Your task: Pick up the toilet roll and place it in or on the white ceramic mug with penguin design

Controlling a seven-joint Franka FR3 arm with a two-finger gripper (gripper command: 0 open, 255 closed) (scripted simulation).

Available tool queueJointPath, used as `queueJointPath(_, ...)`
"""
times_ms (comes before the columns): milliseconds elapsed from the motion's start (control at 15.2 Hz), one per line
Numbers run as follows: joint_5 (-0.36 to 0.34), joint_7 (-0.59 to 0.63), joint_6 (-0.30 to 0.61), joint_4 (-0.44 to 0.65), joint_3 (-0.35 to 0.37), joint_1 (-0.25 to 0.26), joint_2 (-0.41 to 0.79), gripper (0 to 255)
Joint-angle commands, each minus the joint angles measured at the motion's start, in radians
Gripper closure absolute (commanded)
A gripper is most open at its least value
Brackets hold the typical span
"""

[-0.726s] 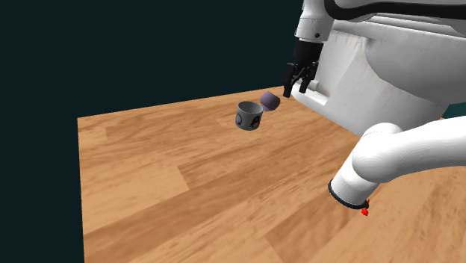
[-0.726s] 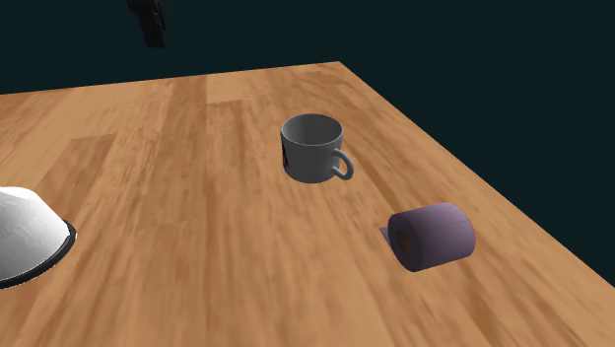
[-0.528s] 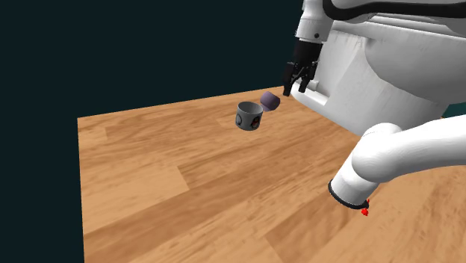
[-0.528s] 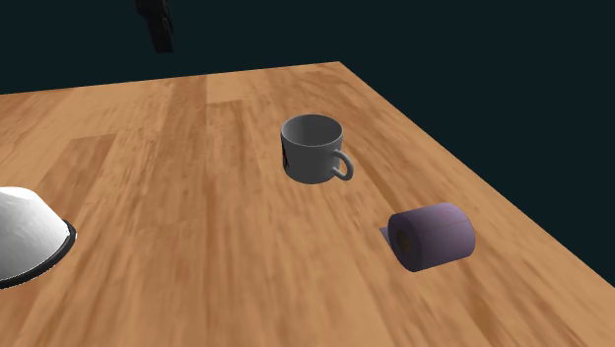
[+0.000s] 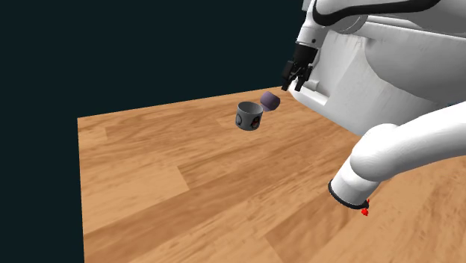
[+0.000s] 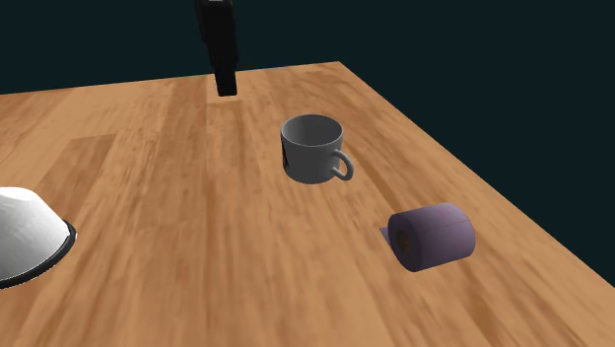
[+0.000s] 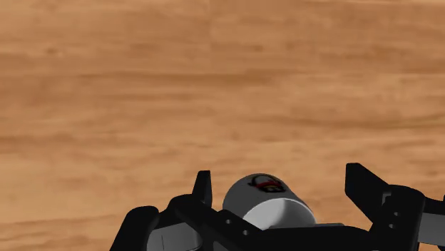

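The wooden table [image 5: 172, 187] runs from the picture's 7 o'clock corner up toward 1 o'clock, with a dark area beyond its far and left-hand edges. A grey mug [image 5: 248, 116] stands upright near the far edge, mouth up, with a dark and red mark on its side. A purple toilet roll [image 5: 269, 101] lies on its side just beside the mug, at the mug's 1 o'clock. The black gripper [image 5: 292, 84] hangs above the table at the roll's 1 o'clock, apart from it, fingers pointing down. The white arm [image 5: 403, 146] occupies the picture's 3 o'clock region; one link end there carries a black ring [image 5: 347, 199] and a small red mark [image 5: 364, 211].
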Motion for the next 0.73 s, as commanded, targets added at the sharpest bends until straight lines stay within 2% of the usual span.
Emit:
queueJointPath(0,0.011,-0.055,0.031,0.014,-0.054,-0.007,0.049,0)
queueJointPath(330,0.073,-0.204,0.087,0.095,-0.191,-0.010,0.216,0)
queueJointPath(660,0.193,-0.377,0.103,0.213,-0.319,-0.007,0.420,0)
